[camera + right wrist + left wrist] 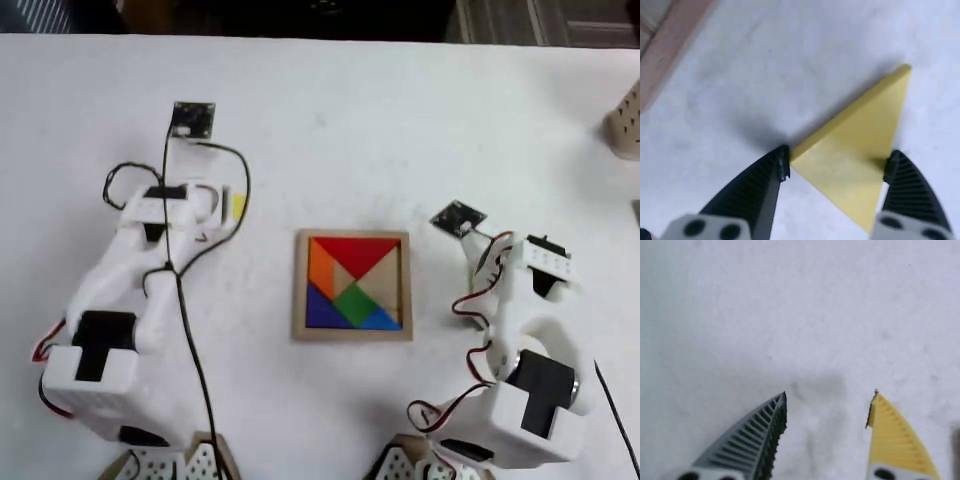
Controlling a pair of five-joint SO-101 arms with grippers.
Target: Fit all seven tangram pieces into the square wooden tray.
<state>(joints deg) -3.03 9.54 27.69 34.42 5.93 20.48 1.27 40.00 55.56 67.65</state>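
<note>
Gripping a yellow triangle [855, 165] by one corner and the long edge opposite it, the right tool [837, 160] has its dark fingers [765, 185] pressed against either side of the piece, so it is closed as far as the piece allows. I cannot tell whether the triangle rests on the white surface [790, 75] or hangs just above it. A corner of the wooden tray [675, 45] lies near this tool. The left tool [830, 395] stands wide apart over bare surface, one finger grey and the other yellow, with nothing between them. From the high view, this left tool [222, 205] sits well apart from the tray [352, 236], which lies between the two arms in the middle of the surface [400, 120]. Inside the tray are a red triangle [352, 252], an orange piece [320, 268], a dark blue triangle [322, 310], a green square [355, 300] and a light blue piece [382, 318], with a wood-coloured patch [378, 282] among them. A black cable [190, 330] trails across the left arm.
</note>
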